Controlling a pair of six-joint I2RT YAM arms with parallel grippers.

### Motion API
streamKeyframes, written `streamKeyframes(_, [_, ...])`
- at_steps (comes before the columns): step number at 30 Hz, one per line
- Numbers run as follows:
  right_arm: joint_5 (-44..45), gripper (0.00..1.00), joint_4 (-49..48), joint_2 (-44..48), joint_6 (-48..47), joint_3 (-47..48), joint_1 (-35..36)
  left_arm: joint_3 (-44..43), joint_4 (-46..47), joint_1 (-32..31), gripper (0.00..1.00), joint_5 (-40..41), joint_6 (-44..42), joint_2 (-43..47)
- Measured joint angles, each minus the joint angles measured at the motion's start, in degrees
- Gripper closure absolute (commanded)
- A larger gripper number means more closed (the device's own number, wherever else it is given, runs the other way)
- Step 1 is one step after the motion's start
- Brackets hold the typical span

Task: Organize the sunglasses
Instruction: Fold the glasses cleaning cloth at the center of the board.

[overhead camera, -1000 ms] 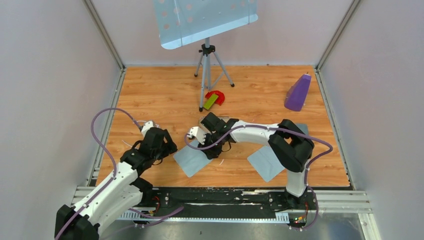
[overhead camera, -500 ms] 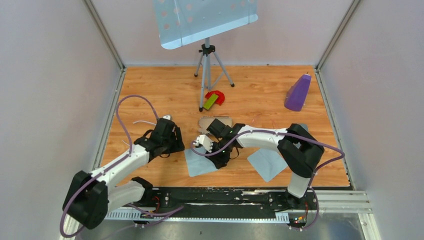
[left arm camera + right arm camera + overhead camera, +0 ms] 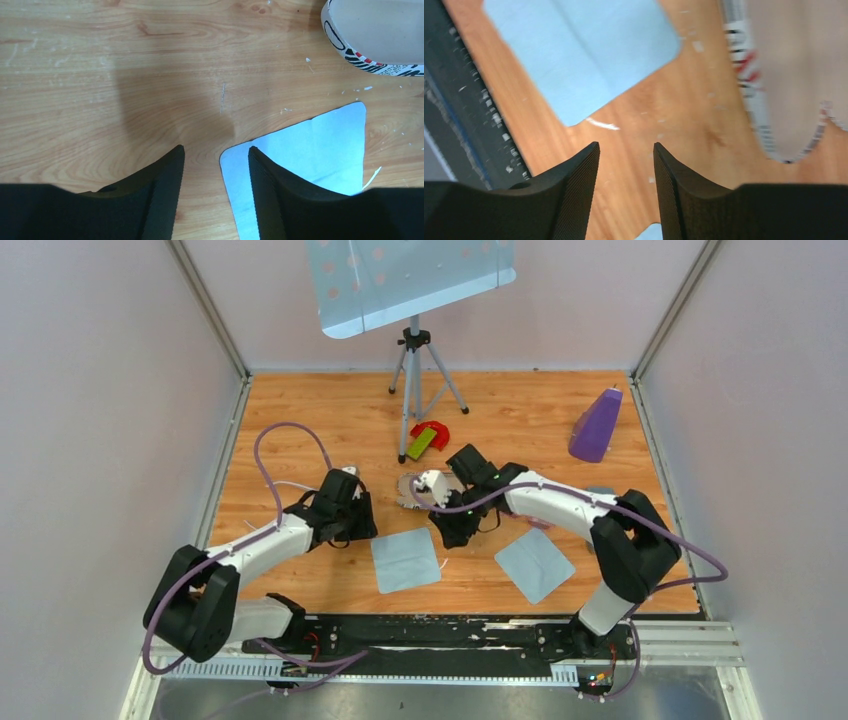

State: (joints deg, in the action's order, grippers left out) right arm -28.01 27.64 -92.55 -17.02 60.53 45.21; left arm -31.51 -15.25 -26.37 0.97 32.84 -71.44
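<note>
Plainly, left gripper (image 3: 216, 190) and right gripper (image 3: 626, 185) grip nothing; sunglasses indiscernible.

The left arm (image 3: 262, 545) and the right arm (image 3: 555, 502) look alike: smooth white tubular links joined by bulky black joint housings. A lilac cable (image 3: 288, 425) loops off the left arm, and a matching cable (image 3: 700, 555) trails along the right arm. Both bases are bolted to a black mounting strip (image 3: 440, 633) edged with silver rail. From the wrist cameras, the left gripper (image 3: 216, 150) and the right gripper (image 3: 626, 146) have matte black, wedge-shaped fingers (image 3: 579, 190) with a fine cross-hatched texture on their inner faces.
</note>
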Motion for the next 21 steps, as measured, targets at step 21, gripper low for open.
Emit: streamKeyframes(21, [1.8, 0.47, -9.5, -10.6, 5.2, 4.8, -3.8, -2.4, -1.9, -3.0, 0.54, -0.9, -1.7, -3.3])
